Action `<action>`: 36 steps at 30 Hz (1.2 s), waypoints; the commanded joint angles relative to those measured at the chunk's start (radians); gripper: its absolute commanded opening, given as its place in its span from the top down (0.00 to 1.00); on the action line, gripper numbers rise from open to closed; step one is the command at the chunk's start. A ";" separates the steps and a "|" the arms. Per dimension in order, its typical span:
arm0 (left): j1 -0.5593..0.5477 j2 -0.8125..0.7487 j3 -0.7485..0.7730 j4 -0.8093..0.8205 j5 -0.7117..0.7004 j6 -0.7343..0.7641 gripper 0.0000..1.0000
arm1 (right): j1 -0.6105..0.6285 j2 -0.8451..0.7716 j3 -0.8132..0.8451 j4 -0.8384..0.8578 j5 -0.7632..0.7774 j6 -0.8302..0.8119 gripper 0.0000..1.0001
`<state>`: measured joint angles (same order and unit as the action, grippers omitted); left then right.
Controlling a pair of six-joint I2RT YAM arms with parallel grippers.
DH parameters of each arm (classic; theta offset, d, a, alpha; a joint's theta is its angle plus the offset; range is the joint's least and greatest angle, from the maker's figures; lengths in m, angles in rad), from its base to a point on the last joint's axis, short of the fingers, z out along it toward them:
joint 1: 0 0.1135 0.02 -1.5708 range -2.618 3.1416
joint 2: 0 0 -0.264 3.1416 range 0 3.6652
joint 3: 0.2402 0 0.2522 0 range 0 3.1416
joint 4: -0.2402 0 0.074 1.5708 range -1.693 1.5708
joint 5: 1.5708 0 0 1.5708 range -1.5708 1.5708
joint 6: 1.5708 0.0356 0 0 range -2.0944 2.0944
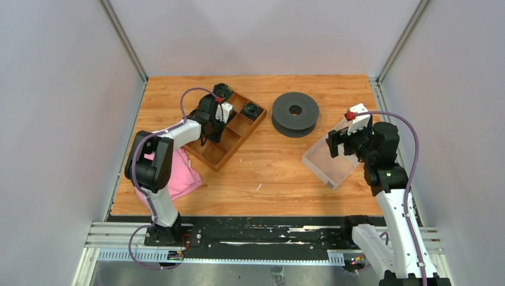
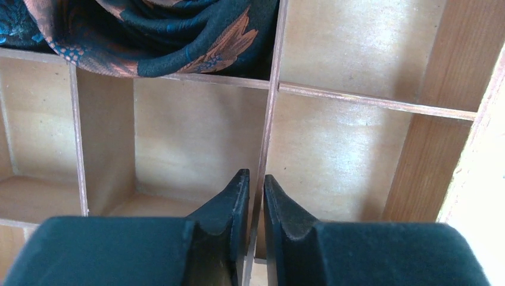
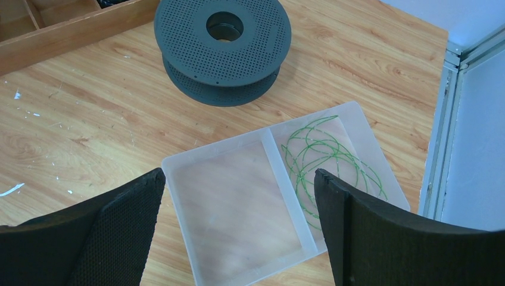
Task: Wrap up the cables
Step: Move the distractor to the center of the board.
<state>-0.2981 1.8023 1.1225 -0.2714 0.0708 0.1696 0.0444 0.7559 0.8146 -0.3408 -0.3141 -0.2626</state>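
Observation:
The green wire (image 3: 324,158) lies as a loose coil in the right compartment of a clear plastic tray (image 3: 271,149); in the top view it is hidden behind my right arm. My right gripper (image 3: 238,173) is open and empty and hovers above this tray (image 1: 321,167), its right finger over the edge of the coil. A dark grey spool (image 1: 295,113) lies flat on the table just beyond the tray and also shows in the right wrist view (image 3: 221,50). My left gripper (image 2: 256,179) is down inside a wooden divided box (image 1: 229,143), its fingers closed on a thin wooden divider (image 2: 271,107).
Dark patterned cloth (image 2: 161,30) fills a far compartment of the wooden box. A pink cloth (image 1: 178,179) lies by the left arm. Grey walls enclose the table on three sides, and a metal post (image 3: 443,119) stands close to the clear tray's right side.

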 commanded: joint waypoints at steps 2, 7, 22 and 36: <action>0.005 -0.029 0.012 0.046 -0.121 -0.067 0.84 | -0.014 -0.012 -0.011 0.005 -0.017 -0.018 0.06; 0.058 -0.026 0.014 0.066 -0.160 -0.117 0.91 | -0.014 -0.005 -0.011 0.005 -0.022 -0.020 0.06; 0.249 0.166 0.268 0.020 -0.073 -0.257 0.86 | 0.004 0.098 0.008 0.035 0.000 -0.033 0.06; 0.306 -0.069 0.193 0.024 0.075 -0.184 0.22 | 0.265 0.752 0.381 0.094 0.084 -0.077 0.07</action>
<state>-0.0071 1.8671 1.3556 -0.2657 0.0837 -0.0605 0.2813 1.3788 1.0695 -0.2905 -0.2340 -0.3382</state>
